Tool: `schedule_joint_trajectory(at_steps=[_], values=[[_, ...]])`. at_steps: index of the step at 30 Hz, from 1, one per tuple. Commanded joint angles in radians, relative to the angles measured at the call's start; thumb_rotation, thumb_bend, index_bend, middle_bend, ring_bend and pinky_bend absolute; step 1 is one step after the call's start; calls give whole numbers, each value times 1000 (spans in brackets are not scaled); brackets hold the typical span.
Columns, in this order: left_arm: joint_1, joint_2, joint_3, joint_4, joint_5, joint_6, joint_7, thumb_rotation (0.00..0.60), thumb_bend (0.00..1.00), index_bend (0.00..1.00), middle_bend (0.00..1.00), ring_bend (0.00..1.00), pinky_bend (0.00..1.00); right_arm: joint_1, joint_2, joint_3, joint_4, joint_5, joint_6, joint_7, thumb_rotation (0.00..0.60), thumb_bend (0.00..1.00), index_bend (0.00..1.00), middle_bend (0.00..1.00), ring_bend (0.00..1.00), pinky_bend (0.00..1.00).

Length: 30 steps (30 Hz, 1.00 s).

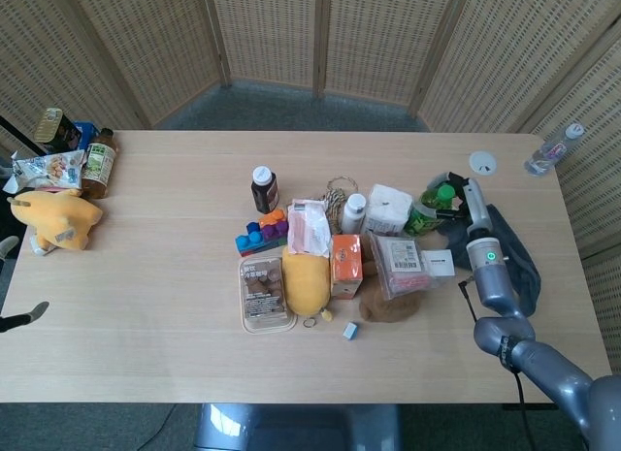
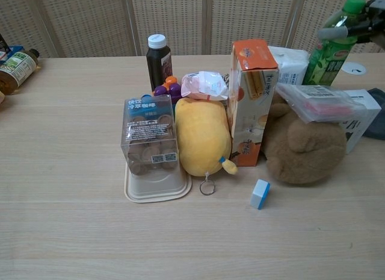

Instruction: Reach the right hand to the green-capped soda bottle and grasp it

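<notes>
The green-capped soda bottle (image 1: 427, 213) is at the right end of the clutter, beside the white tissue pack (image 1: 390, 209). My right hand (image 1: 456, 193) holds it near the neck, with the grey forearm running back toward the table's near right side. In the chest view the bottle (image 2: 328, 48) is tilted and raised above the table, its cap near the top edge, and the hand's fingers (image 2: 337, 32) wrap its upper part. Most of that hand is cut off at the chest view's right edge. A dark tip of my left hand (image 1: 24, 315) shows at the far left edge; its finger tips are visible.
Packed close to the bottle are an orange carton (image 2: 252, 99), a brown plush (image 2: 304, 147), a clear packet with a red label (image 2: 322, 102) and a white box (image 2: 364, 120). A dark cloth (image 1: 512, 247) lies under my right arm. A clear water bottle (image 1: 548, 152) lies at the far right corner.
</notes>
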State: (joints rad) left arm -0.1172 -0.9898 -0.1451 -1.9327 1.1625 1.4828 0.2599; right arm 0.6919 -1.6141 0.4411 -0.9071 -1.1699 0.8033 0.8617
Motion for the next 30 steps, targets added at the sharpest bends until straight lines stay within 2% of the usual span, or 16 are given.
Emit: schedule_joint_trajectory(at_steps=[1,9,18,24,30], values=[[1,2,0,-4,3,0,-5,600,0,152,0,0,0,-11,83,52,-152,55,63,-127,600,0,573,752,622,688],[2,8,5,-17,15,-4,-17,600,0,152,0,0,0,-19,231,138,-473,154,158,-356,600,0,578,756,624,689],[4,12,9,-25,30,-1,-26,600,0,152,0,0,0,-1,350,225,-755,264,252,-554,600,0,583,760,626,688],[7,13,14,-36,46,5,-26,600,0,153,0,0,0,12,403,263,-889,325,301,-636,600,0,587,764,629,688],[9,10,20,-43,61,11,-20,600,0,152,0,0,0,13,434,270,-949,364,329,-674,600,0,593,769,631,689]])
